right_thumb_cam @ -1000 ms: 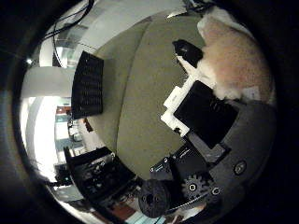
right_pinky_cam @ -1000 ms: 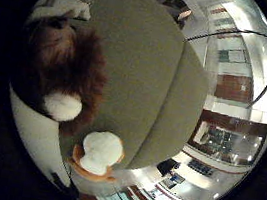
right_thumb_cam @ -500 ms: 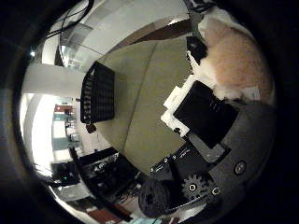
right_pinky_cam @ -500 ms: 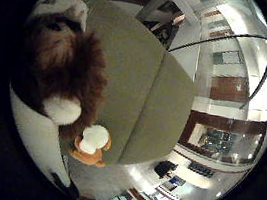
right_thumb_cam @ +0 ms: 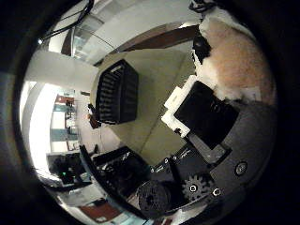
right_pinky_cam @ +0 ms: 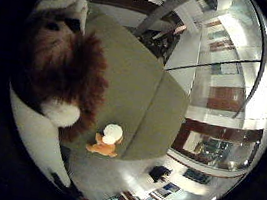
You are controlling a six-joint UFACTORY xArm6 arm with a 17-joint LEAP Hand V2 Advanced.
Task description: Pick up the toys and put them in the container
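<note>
Figure: carry phase, seen from the two palm cameras. The hand [right_thumb_cam: 206, 126] is closed around a furry brown-and-white plush toy [right_pinky_cam: 58, 76], which fills much of the little-finger-side view and shows again as pale fur pressed against the hand's white and black parts in the thumb-side view. You are holding it well above the olive-green tabletop [right_pinky_cam: 135, 90].

The black slatted container [right_thumb_cam: 117, 91] stands on that tabletop, well apart from the hand and off to one side. A second toy, a small orange-and-white one [right_pinky_cam: 106, 140], lies near the tabletop's edge and has yet to be collected.

Risks to note:

- Loose grasp. Plush fur compresses and slides; how far the fingers wrap the toy's body is not visible here. If they grip only fur, a quick swing toward the container could let the toy slip out.
- Missed drop. The container does not sit beneath the palm. Opening the fingers now would likely drop the toy onto the tabletop or against the container's rim.
- Snagging. The toy sits close against the hand's exposed parts. Long fur could catch there and keep the toy hanging when you release.
- Edge loss. The orange toy rests close to the tabletop's edge. A careless approach later could nudge it onto the floor.
</note>
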